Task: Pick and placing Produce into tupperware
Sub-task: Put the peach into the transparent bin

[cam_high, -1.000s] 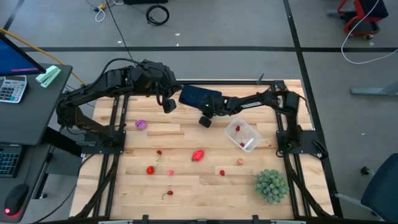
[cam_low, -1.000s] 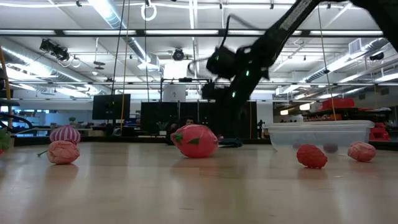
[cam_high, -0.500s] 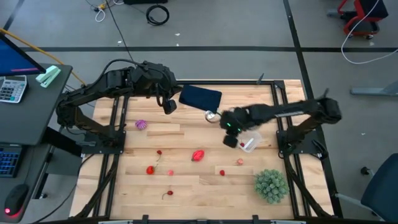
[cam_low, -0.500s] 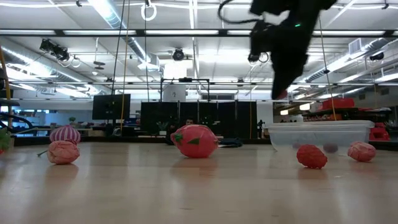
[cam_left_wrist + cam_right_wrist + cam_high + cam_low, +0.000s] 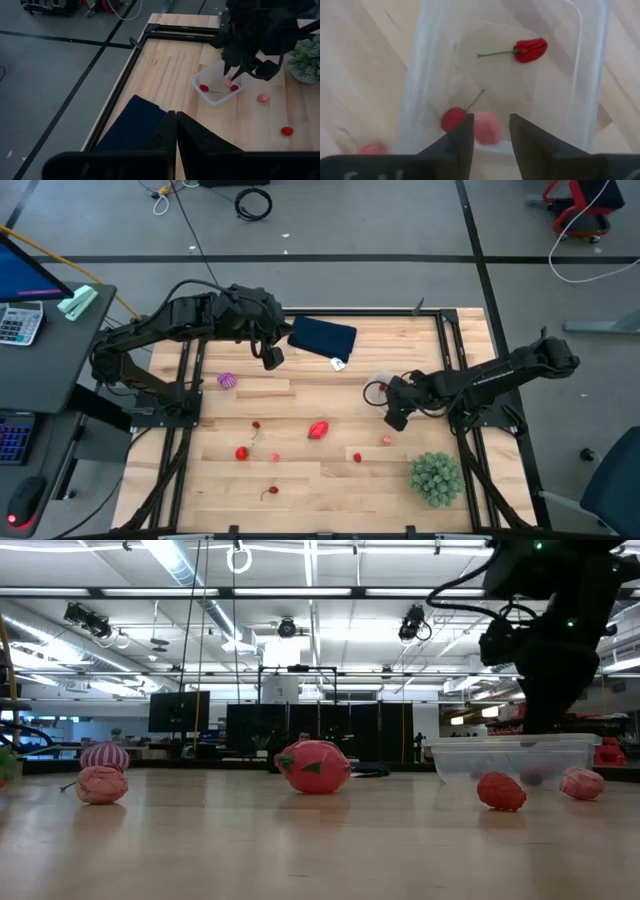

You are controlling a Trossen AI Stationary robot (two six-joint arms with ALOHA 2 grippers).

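The clear tupperware [image 5: 425,75] stands at the table's right middle [image 5: 381,382]. It holds a red pepper [image 5: 530,50], a red cherry [image 5: 452,119] and a blurred pink piece [image 5: 486,127]. My right gripper [image 5: 491,135] is open just above the tupperware [image 5: 200,80], fingers pointing down, and the pink piece shows in the gap between its fingertips. My left gripper [image 5: 272,358] is shut and empty, raised by the navy cloth [image 5: 322,337]. Loose produce lies on the wood: a purple piece [image 5: 227,380], a bigger red one [image 5: 318,429], a pink one [image 5: 386,440] and small red ones [image 5: 241,452].
A bushy green plant [image 5: 436,477] stands near the front right, close to my right arm. The navy cloth lies at the far middle. Black frame rails [image 5: 190,380] run along the table's left and right sides. A cherry [image 5: 268,493] lies near the front edge.
My right gripper has swung from beside the navy cloth toward the table's right and near edges. It has come over the tupperware. My left arm has kept still.
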